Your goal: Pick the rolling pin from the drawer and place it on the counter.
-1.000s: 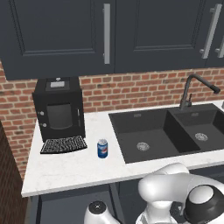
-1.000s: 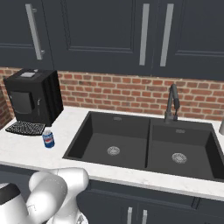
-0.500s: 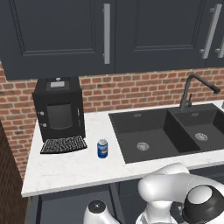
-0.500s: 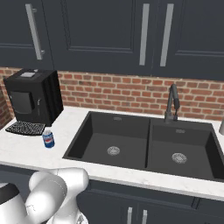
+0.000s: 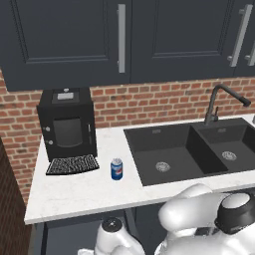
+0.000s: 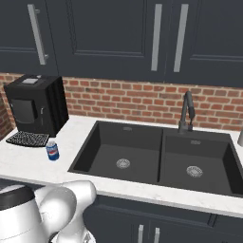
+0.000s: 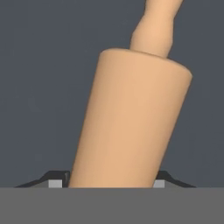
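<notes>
We found the rolling pin [image 7: 133,118] directly in front of the hand camera, its tan barrel running from the bottom of that view up and to the right, with one narrower handle reaching past the top edge. The gripper [image 7: 112,183] sat at the base of the barrel, one dark fingertip [image 7: 54,180] showing on either side of the wood. The tips appeared to bear against the barrel, so we recorded the gripper as pinching the rolling pin (the contact itself lay at the very edge of the view and was partly hidden). Behind the pin we saw only a flat dark blue-grey surface; we could not tell whether it was the drawer floor or a cabinet face.

From the base cameras we noted the counter [image 5: 79,191], a white speckled slab, with the black double sink [image 5: 169,159] set into it as our landmark. The soda can [image 5: 116,169] stood upright on the counter just to the left of the sink, apart from its rim. Further left of the sink stood the black coffee machine [image 5: 67,124] against the brick wall [image 5: 149,107], its grille tray lying in front of it. The faucet [image 5: 219,102] rose behind the sink, near the divide between the basins. Dark cabinet doors [image 5: 69,35] with steel bar handles hung above the sink.
</notes>
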Motion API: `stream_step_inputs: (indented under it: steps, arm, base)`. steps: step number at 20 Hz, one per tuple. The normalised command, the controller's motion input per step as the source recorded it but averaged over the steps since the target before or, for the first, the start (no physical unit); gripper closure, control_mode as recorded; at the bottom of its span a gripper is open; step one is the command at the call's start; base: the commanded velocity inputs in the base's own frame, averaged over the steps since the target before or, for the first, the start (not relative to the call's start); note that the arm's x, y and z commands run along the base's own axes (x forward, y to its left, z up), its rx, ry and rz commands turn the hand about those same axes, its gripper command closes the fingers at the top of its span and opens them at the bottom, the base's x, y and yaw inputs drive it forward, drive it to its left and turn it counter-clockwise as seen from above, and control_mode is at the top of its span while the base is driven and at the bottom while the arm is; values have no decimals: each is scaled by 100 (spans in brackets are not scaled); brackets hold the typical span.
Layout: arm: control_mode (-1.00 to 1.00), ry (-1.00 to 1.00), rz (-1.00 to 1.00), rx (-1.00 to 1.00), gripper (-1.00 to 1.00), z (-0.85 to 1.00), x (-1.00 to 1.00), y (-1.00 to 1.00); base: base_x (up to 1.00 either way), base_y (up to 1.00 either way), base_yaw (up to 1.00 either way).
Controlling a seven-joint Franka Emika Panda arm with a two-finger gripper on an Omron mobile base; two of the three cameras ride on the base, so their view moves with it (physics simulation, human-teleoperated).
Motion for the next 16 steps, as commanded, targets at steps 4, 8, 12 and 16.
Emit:
stream_step_inputs:
  steps: [4, 8, 12, 16]
  arm:
    - [-100, -13, 0, 0, 100, 100, 0, -18]
    - [-100, -7, 0, 0, 100, 100, 2, -35]
    - [-100, 0, 0, 0, 100, 100, 25, -26]
    - [-100, 0, 0, 0, 100, 100, 50, -23]
  base:
    - [0, 0, 0]
    - [0, 0, 0]
    - [0, 0, 0]
    - [0, 0, 0]
